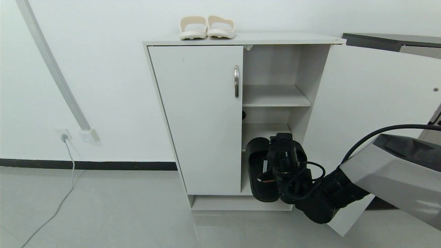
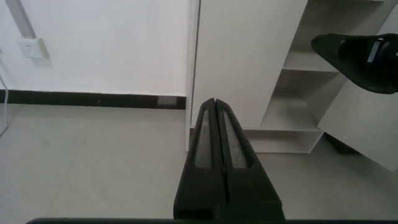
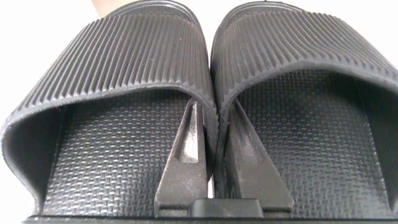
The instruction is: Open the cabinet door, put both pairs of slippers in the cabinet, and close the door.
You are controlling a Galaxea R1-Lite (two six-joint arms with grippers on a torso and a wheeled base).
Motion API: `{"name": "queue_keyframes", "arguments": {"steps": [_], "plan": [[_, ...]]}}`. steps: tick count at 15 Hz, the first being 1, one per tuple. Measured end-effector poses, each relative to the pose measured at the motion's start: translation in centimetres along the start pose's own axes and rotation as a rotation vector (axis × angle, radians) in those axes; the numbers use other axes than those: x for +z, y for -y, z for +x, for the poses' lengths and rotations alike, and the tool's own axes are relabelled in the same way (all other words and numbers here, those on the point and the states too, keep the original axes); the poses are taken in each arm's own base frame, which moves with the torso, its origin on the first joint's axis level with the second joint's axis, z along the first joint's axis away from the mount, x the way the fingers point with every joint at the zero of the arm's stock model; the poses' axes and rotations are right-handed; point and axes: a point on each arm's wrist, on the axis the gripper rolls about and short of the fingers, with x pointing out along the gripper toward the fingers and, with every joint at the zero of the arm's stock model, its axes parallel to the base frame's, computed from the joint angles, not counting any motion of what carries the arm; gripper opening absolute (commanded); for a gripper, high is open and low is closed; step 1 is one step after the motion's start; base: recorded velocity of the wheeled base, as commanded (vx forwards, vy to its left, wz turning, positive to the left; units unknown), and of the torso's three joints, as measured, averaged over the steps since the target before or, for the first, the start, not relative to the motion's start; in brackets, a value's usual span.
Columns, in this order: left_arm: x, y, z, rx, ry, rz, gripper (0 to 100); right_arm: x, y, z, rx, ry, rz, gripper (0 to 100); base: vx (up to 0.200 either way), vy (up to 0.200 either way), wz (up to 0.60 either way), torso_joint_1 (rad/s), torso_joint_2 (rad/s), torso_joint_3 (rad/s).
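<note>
Now the right gripper (image 3: pixel 211 140) pinches the adjoining straps of the black slippers (image 1: pixel 259 172) together, holding the pair at the lower opening of the cabinet (image 1: pixel 196 120), just beside its closed door. The open door (image 1: pixel 372 103) swings out beside the arm. White slippers (image 1: pixel 207 27) sit on the cabinet's top. The left gripper (image 2: pixel 214 124), fingers pressed together and empty, hangs well in front of the cabinet. A likely risk: a sole catches the closed door's edge or a shelf, and one slipper twists out of the thin pinch.
</note>
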Motion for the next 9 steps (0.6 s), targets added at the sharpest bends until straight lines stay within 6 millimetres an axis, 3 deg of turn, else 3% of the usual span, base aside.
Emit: {"name": "queue_keyframes", "arguments": {"steps": [1, 6, 9], "plan": [[0.0, 0.0, 0.0, 0.001, -0.001, -0.001, 0, -0.1, 0.0, 0.1, -0.002, -0.002, -0.002, 0, 0.000, -0.200, 0.00, 0.007, 0.00, 0.002], [0.0, 0.0, 0.0, 0.001, -0.001, -0.003, 0, -0.8, -0.2, 0.5, 0.003, -0.007, -0.008, 0, 0.000, 0.000, 0.00, 0.000, 0.00, 0.000], [0.0, 0.0, 0.0, 0.003, -0.001, -0.006, 0, -1.2, -1.7, 0.5, 0.056, -0.002, -0.015, 0, 0.000, 0.000, 0.00, 0.000, 0.00, 0.000]]}}
